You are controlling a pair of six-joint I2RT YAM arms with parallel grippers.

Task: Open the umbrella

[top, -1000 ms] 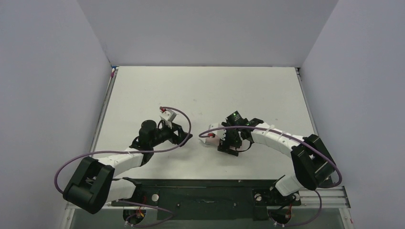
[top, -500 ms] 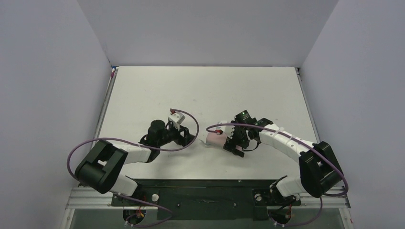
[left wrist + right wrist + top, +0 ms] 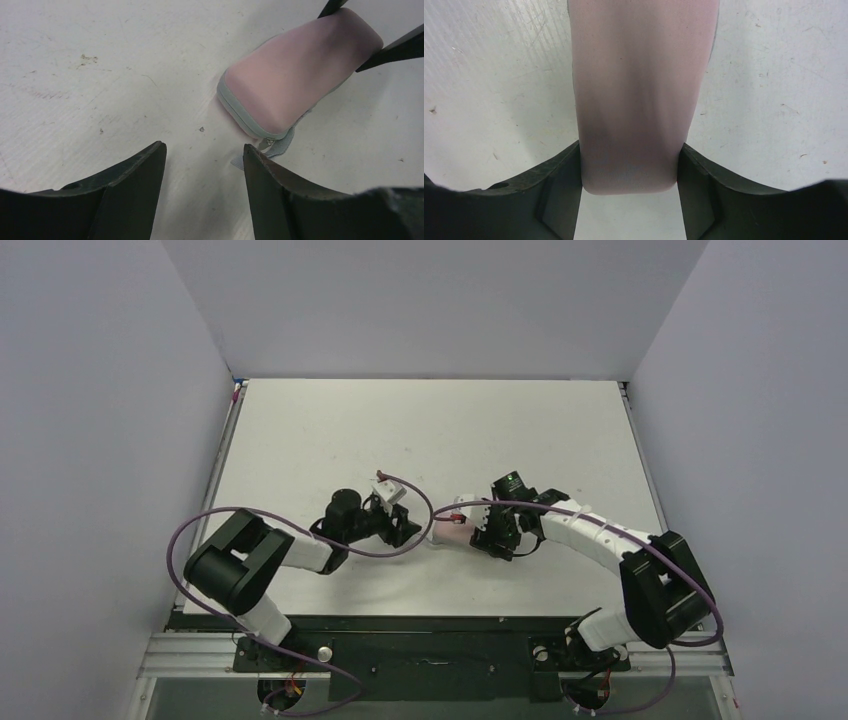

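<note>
The umbrella's lavender canopy, black shaft and handle are out of view in all frames. A pale pink oblong fabric sleeve (image 3: 450,532) with a grey zip edge lies on the white table between the arms. My right gripper (image 3: 487,533) is shut on the sleeve's right end; in the right wrist view the sleeve (image 3: 639,75) sits squeezed between both fingers (image 3: 559,175). My left gripper (image 3: 410,530) is open and empty, low over the table just short of the sleeve's zip end (image 3: 295,85). A grey zip pull strap (image 3: 280,145) lies by the left gripper's right fingertip (image 3: 252,160).
The white table (image 3: 430,430) is boxed in by grey walls on the left, back and right. A black rail (image 3: 430,640) with the arm bases runs along the near edge. Purple cables loop over both arms.
My left arm has stretched to the right, bringing its open gripper up to the sleeve's left end. My right gripper, holding the sleeve, has shifted slightly right and back.
</note>
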